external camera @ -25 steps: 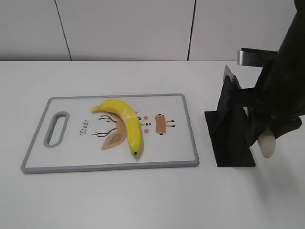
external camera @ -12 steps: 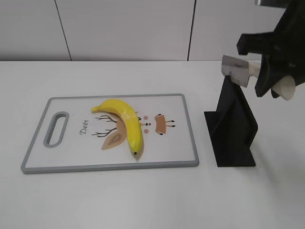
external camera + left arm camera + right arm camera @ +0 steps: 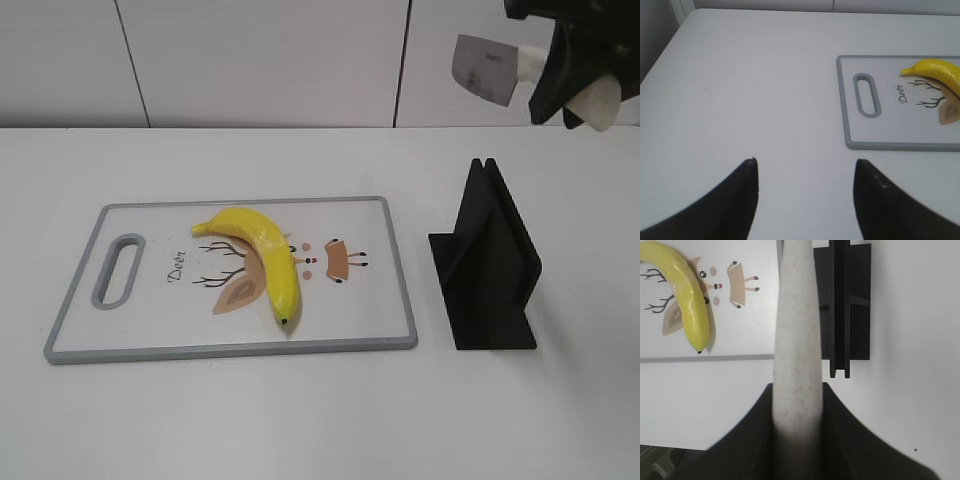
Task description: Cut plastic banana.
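A yellow plastic banana [image 3: 262,258] lies on the grey-rimmed cutting board [image 3: 390,300]; it also shows in the left wrist view [image 3: 939,75] and the right wrist view [image 3: 685,305]. My right gripper [image 3: 565,70] is shut on a knife with a cream handle [image 3: 796,340] and a steel blade [image 3: 485,68]. It holds the knife high above the black knife stand [image 3: 490,265], at the top right. My left gripper [image 3: 805,167] is open and empty above bare table, left of the board [image 3: 850,142]. It is out of the exterior view.
The black knife stand [image 3: 845,305] stands upright on the white table, right of the board. A white panelled wall [image 3: 260,60] runs behind the table. The board's handle slot [image 3: 118,270] is at its left end.
My right gripper has lifted the knife up out of the black stand and raised it high. The banana and board have not moved.
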Controlling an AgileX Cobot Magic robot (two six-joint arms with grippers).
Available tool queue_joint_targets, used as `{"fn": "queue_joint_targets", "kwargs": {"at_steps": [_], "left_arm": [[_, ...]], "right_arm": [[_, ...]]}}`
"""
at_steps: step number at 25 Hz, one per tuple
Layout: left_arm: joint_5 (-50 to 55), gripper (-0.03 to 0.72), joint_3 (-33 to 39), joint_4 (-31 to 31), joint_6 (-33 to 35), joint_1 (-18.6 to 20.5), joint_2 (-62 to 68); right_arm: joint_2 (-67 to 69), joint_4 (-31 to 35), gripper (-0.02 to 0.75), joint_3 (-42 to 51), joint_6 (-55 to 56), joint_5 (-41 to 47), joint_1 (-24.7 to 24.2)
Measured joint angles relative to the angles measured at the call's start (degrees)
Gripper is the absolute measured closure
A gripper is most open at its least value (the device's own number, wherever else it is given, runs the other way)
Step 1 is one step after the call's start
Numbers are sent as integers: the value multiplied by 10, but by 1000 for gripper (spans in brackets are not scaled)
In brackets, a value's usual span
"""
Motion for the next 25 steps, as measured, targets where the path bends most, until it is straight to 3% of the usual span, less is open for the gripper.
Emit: {"fn": "queue_joint_targets", "kwargs": {"at_steps": [11, 20, 25], "left_arm": [[-1, 125, 0, 0, 0, 0, 0], [-10, 125, -7, -17, 11, 0, 11], [-88, 127, -39, -50, 50, 0, 102]], "right_arm": [[0, -6, 568, -57, -51, 2, 0], [0, -10, 568, -58, -274, 2, 0], [19, -11, 568, -66, -406, 2, 0]]}}
